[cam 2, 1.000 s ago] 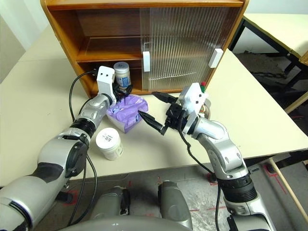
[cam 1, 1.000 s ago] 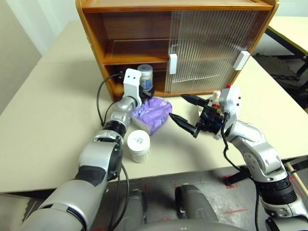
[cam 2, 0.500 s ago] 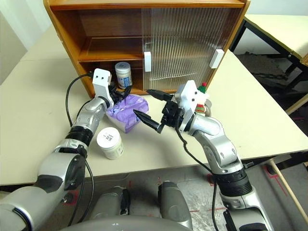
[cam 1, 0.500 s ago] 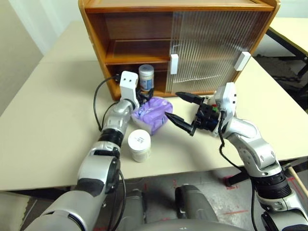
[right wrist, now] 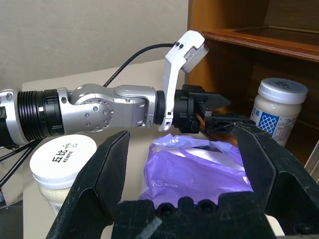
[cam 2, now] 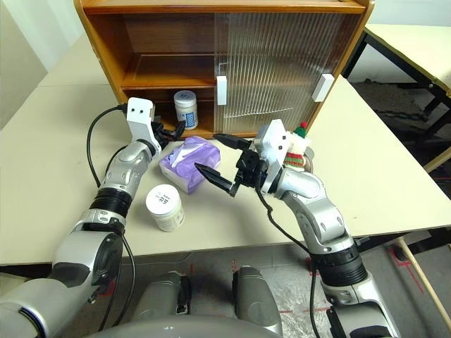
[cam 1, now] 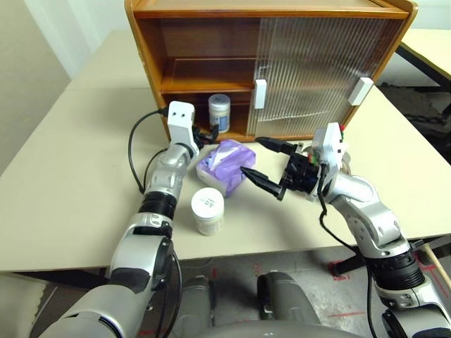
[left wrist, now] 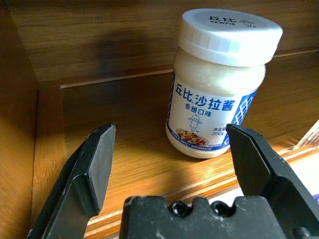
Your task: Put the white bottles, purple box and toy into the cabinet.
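The cabinet (cam 1: 144, 49) stands at the back with its left half open. One white bottle (left wrist: 218, 94) stands upright on its lower shelf. My left gripper (cam 2: 171, 130) is open just in front of that bottle, not touching it. The other white bottle (cam 1: 208, 210) stands on the table beside my left forearm. The purple box (cam 1: 224, 165) lies in front of the cabinet. My right gripper (cam 1: 262, 162) is open, its fingertips just right of the box with nothing between them. The toy (cam 2: 301, 146) peeks out behind my right wrist.
The ribbed sliding doors (cam 1: 310, 63) cover the cabinet's right half, with white handles (cam 1: 261, 94). The upper shelf (cam 1: 204, 74) holds nothing. A black cable (cam 1: 135, 151) loops beside my left arm. Another table (cam 2: 416, 42) stands at the right.
My left gripper has drawn back a little from the bottle on the shelf, toward the left. The head view has shifted. My right arm has moved a little to the left.
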Controlling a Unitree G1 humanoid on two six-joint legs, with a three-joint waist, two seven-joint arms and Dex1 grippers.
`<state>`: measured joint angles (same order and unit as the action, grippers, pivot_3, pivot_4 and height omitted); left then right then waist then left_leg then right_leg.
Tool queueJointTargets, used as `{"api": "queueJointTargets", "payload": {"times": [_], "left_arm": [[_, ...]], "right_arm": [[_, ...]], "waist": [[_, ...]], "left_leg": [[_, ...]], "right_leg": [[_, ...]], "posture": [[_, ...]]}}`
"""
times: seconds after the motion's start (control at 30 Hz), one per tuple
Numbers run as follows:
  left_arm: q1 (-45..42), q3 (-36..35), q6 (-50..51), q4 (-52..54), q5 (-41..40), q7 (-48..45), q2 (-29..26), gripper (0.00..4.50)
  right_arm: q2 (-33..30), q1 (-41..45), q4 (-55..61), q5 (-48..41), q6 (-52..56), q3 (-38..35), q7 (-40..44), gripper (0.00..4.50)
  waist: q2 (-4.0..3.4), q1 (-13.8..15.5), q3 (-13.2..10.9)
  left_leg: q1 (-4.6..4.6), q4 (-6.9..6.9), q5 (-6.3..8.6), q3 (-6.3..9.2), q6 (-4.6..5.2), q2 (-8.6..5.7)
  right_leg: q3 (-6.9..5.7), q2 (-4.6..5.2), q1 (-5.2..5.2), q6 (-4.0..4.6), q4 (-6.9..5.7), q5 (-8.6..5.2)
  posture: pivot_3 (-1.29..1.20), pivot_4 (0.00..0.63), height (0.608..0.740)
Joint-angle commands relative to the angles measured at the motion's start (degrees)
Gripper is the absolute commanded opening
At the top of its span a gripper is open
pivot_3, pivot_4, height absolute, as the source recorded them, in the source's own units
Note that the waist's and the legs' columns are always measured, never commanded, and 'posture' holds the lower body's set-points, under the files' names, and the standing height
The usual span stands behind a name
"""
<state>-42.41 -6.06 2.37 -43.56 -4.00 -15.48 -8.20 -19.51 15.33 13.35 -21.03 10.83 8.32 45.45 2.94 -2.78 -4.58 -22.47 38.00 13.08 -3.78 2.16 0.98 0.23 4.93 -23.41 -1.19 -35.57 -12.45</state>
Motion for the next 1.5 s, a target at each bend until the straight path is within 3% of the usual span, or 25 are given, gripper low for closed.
{"api": "queueJointTargets", "payload": {"times": [0.03, 0.37, 1.5], "left_arm": [[-1.0, 0.0, 0.3, -0.6, -0.1, 0.5, -0.4, 3.88], [-1.2, 0.0, -0.4, -1.0, -0.4, 0.6, -0.5, 0.03], [-10.2, 1.6, -9.6, -18.0, 3.1, 3.8, 0.1, 0.03]], "right_arm": [[-0.1, 0.3, -0.6, 0.7, -1.0, 0.7, 0.7, 4.50], [0.0, 0.5, -1.1, 1.2, -1.6, 0.8, 1.2, 4.50], [0.2, 0.1, -0.4, 1.4, -1.6, 0.7, 0.8, 4.50]], "waist": [[0.00, 0.2, 0.0], [0.01, 0.6, 0.0], [0.10, 0.6, 0.1]], "left_leg": [[0.00, 0.00, 0.00, 0.00, 0.00, 0.00], [-0.01, 0.01, 0.00, -0.02, 0.00, -0.02], [0.03, 0.18, -0.01, -0.02, -0.01, -0.03]], "right_leg": [[0.00, 0.00, 0.00, 0.00, 0.00, 0.00], [0.00, 0.00, 0.00, 0.01, 0.00, 0.01], [0.00, 0.00, 0.06, -0.05, -0.09, 0.19]], "posture": [[-0.05, 0.018, 0.740], [-0.05, 0.016, 0.740], [-0.08, 0.008, 0.740]]}}
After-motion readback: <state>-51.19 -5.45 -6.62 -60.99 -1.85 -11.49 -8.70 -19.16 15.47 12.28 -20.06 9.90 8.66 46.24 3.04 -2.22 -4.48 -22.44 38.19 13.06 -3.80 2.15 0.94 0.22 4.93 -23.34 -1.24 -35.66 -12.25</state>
